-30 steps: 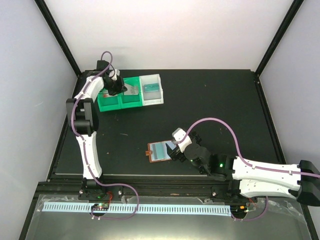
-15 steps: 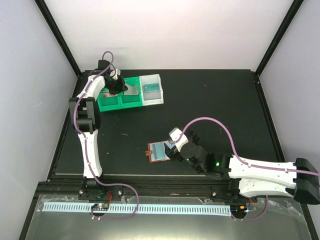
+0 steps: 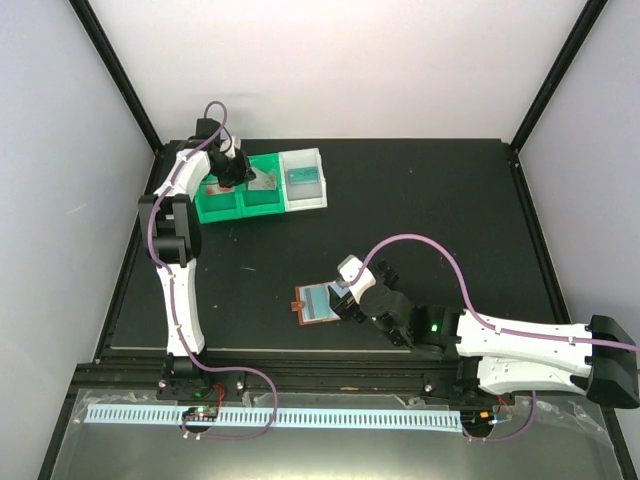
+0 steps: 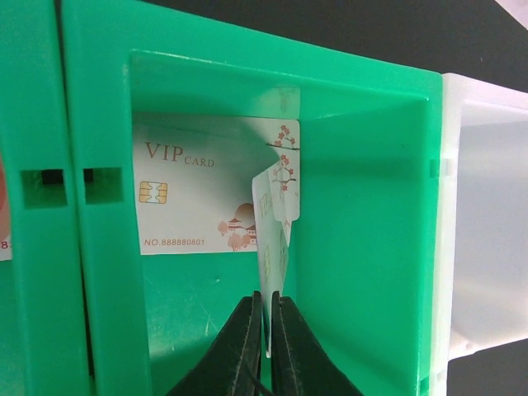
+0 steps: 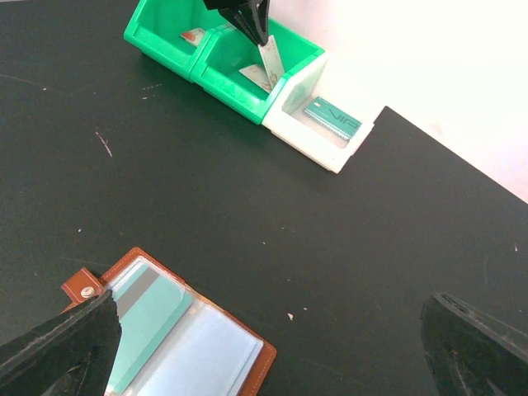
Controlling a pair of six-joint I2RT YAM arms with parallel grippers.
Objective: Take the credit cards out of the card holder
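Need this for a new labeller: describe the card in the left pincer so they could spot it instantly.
At the far left corner of the table, a green bin adjoins a white bin. In the green compartment beside the white one, the left pincer pinches a pale card. It stands on edge; the VIP card below and the teal card next door lie flat.

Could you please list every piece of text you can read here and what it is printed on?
"VIP CARD": white card lying in the green bin.
"NO.888880801": same card.
"VIP", faint: teal card in the white bin.
Unreadable: the upright card in the left pincer.
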